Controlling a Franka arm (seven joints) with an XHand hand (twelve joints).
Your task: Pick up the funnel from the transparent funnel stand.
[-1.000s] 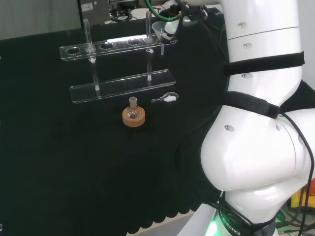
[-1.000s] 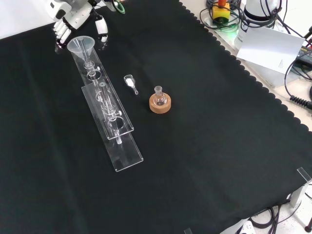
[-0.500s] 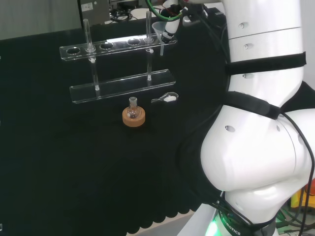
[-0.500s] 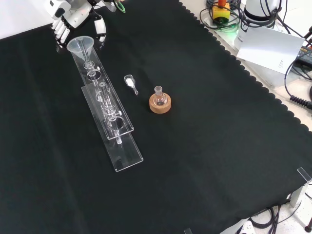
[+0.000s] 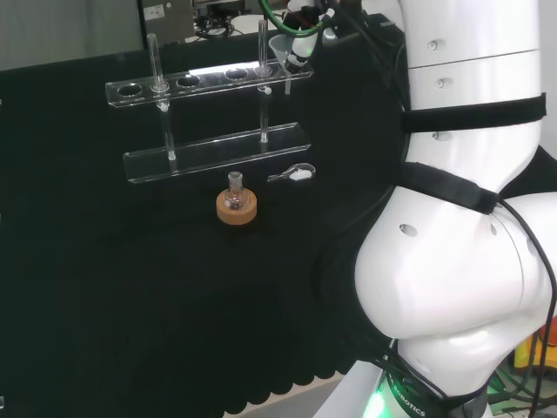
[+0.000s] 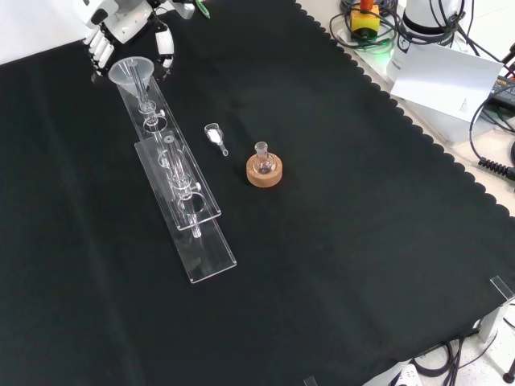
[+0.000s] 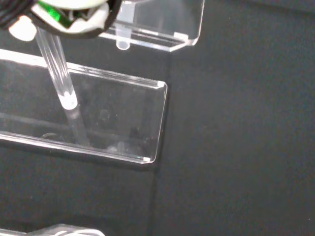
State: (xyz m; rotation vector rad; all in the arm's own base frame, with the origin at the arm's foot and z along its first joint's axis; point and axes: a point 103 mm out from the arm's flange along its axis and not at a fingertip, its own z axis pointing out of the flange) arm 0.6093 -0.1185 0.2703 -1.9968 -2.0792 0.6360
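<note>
The hand point(image 6: 121, 28) is reaching in from the top left corner of the front view, its black and white fingers point(image 6: 100, 55) pointing down and curling around the clear funnel point(image 6: 133, 74); the thumb point(image 6: 164, 50) is sitting to the right of the funnel's cone and the fingers to its left, so the hand is closing on the funnel, though whether they are actually touching it I cannot tell; in the head view the hand point(image 5: 302, 37) is hanging at the far right end of the stand, just beside the funnel point(image 5: 280, 50). The funnel is standing upright with its stem passing down through the end hole of the transparent funnel stand point(image 6: 182, 203), at the far end of the stand in the front view; the stand's upper shelf point(image 5: 202, 80) is resting on two clear posts above its base plate point(image 5: 218, 152). To the right of the stand in the front view, a small clear scoop point(image 6: 216, 137) is lying on the black cloth point(image 6: 338, 241); near it, a small round flask point(image 6: 261, 159) is sitting upright in a cork ring point(image 6: 264, 173). In the wrist view, the base plate point(image 7: 123, 123) and one clear post point(image 7: 61, 81) are showing close up.
</note>
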